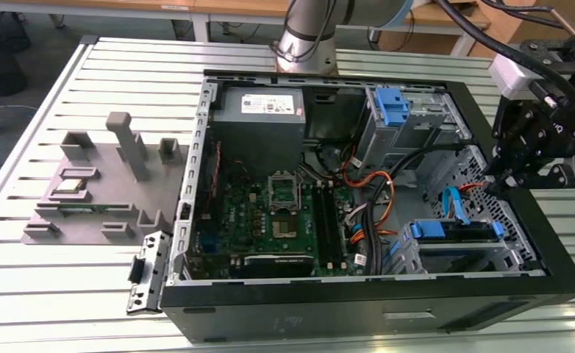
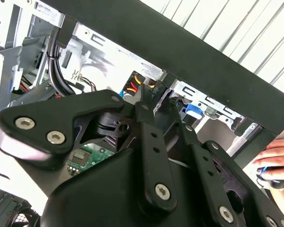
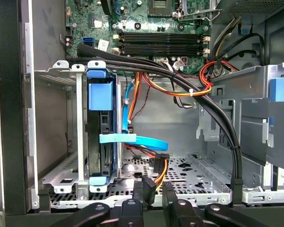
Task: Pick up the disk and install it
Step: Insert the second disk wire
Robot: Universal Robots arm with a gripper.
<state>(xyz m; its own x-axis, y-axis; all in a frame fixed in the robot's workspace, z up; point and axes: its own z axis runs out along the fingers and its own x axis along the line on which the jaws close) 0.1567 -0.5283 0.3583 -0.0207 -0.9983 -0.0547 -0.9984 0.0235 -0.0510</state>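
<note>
Slatted metal table (image 1: 43, 294), wooden desks (image 1: 150, 6) behind

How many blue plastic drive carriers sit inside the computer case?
2: an upright carrier in the bay near the power supply; another on the disk, nearest the gripper. Cables may hide more.

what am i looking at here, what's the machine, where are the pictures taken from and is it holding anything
This is one robot arm with a gripper, working over an open computer case on a slatted metal table. The exterior view comes from a camera off the arm. Both wrist views come from cameras riding on the arm, looking past the gripper into the case. The disk, with blue side rails, sits in a metal drive cage; the gripper is not holding it. A grey parts tray lies beside the case. A person's hand shows in the second wrist view.
</note>
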